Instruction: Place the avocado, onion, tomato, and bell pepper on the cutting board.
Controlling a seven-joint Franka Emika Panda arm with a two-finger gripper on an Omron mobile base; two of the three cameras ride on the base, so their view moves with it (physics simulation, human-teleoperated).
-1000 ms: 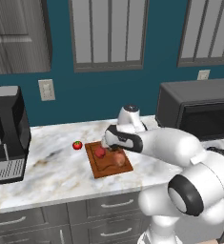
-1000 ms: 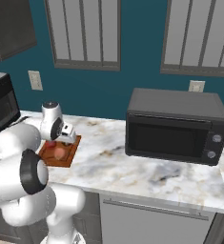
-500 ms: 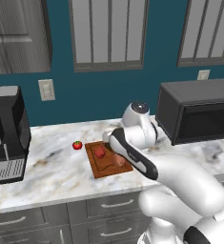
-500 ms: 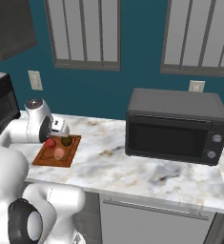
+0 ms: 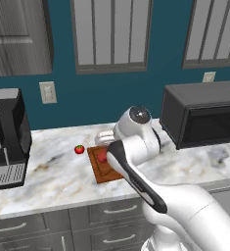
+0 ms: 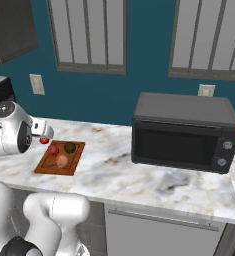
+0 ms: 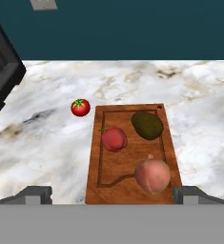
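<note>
Hand view: hand [image 7: 106,194] now raised off cutting board [image 7: 132,176]

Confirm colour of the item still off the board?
Bright red tomato with a green top, clearest in the hand view.

The flat reddish-brown wooden cutting board [image 7: 132,152] carries the dark olive egg-shaped avocado [image 7: 147,125], blocky red bell pepper [image 7: 114,139] and round peach-pink onion [image 7: 152,176]. The small round red green-topped tomato [image 7: 80,107] lies on the marble counter [image 7: 46,138] just beside the board.
</note>
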